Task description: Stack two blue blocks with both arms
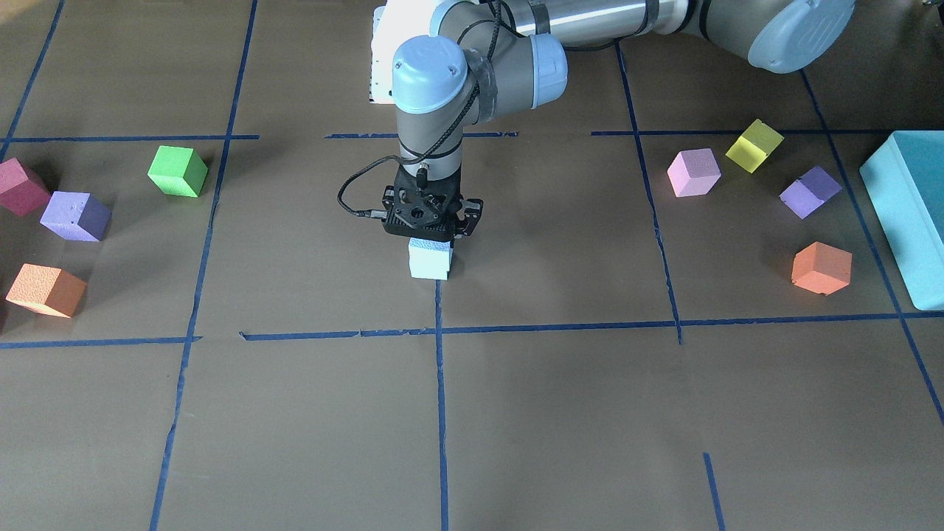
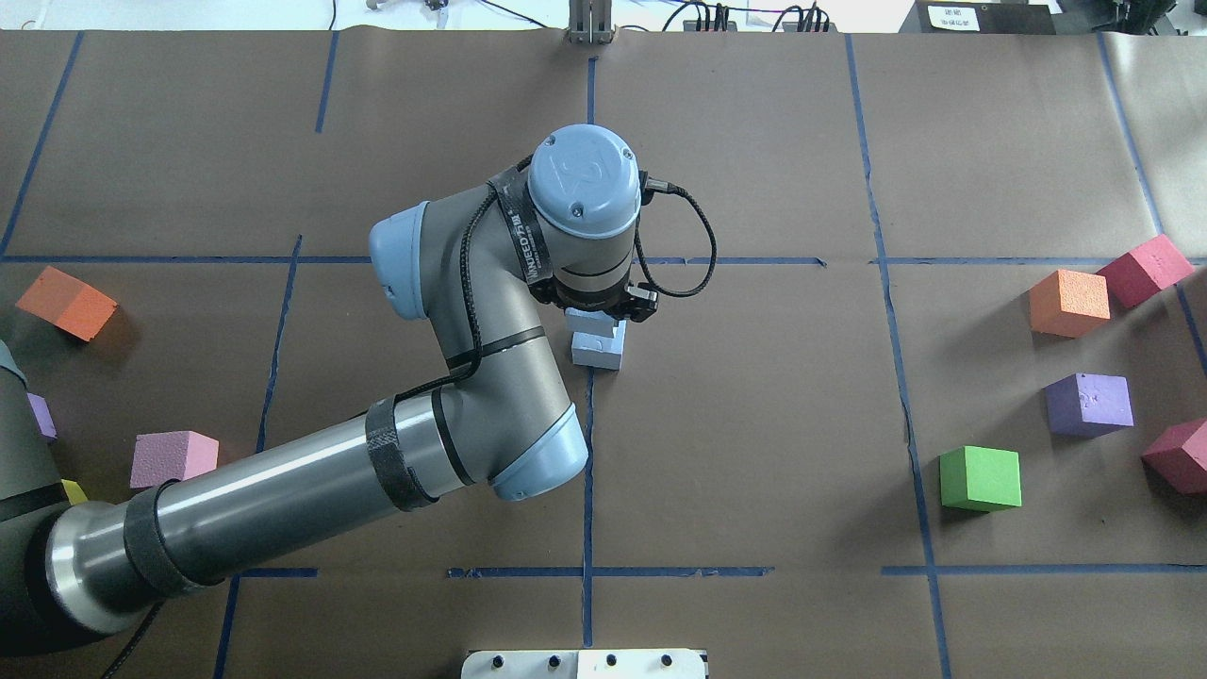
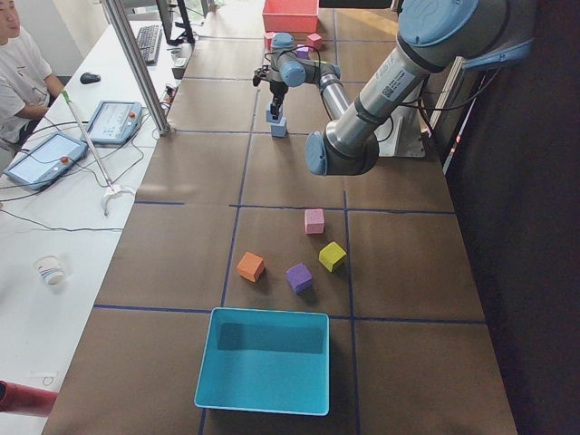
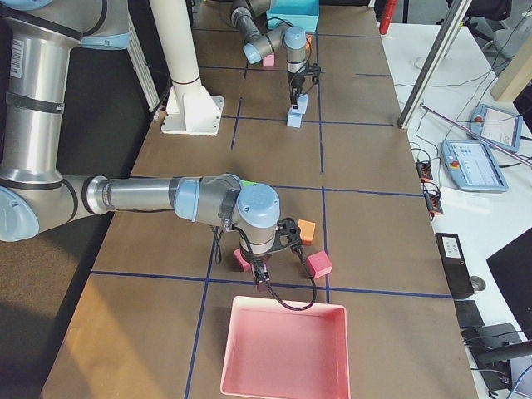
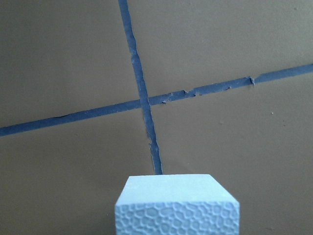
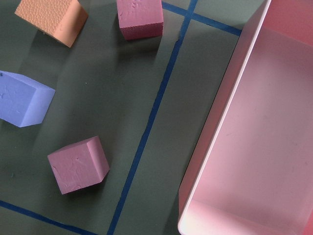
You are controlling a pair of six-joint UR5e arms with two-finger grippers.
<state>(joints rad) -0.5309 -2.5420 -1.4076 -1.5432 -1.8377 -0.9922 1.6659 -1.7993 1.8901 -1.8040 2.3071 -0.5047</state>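
Where a blue tape line runs through the middle of the table, we see the two blue blocks, one on top of the other. The bottom blue block sits on the table, partway along that line. The top blue block sits on it, tucked under the left gripper. The left arm comes in from the lower left of the overhead view and bends down over the pile. The fingers of the black gripper are pinching the top block. In the left wrist view, blue foam fills the bottom middle of the frame, with a tape cross on the table behind it.

The right arm shows only in the right side view, low in the frame. The right gripper hangs over some pink blocks, near a pink tray. We cannot tell if its fingers are spread or pressed together.

In the front view, a green block sits at the upper left. A big teal box sits at the right edge.
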